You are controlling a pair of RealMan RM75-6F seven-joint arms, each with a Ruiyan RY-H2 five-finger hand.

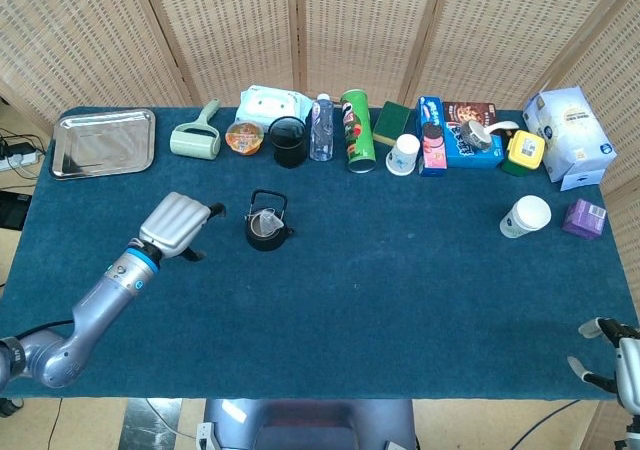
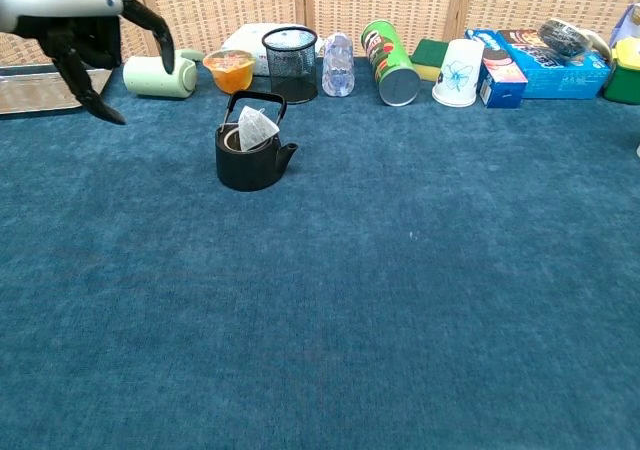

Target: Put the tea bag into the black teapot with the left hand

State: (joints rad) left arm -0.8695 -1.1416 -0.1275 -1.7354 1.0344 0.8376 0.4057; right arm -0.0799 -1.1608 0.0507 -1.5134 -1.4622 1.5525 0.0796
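One white pyramid tea bag [image 2: 256, 129] sitting inside the small black cast-iron teapot [image 2: 251, 156], mid-counter. Left hand [image 1: 179, 224] hovering just left of it, fingers [image 2: 161, 38] spread, empty. Right hand [image 1: 612, 355] at the near right edge, fingers apart, nothing held.

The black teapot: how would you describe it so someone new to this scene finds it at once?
Start at the row of items along the table's far edge and find the black mesh cup. The black teapot stands alone on the cloth just in front of it. It alone has an arched handle, a spout, and a tea bag sticking out.
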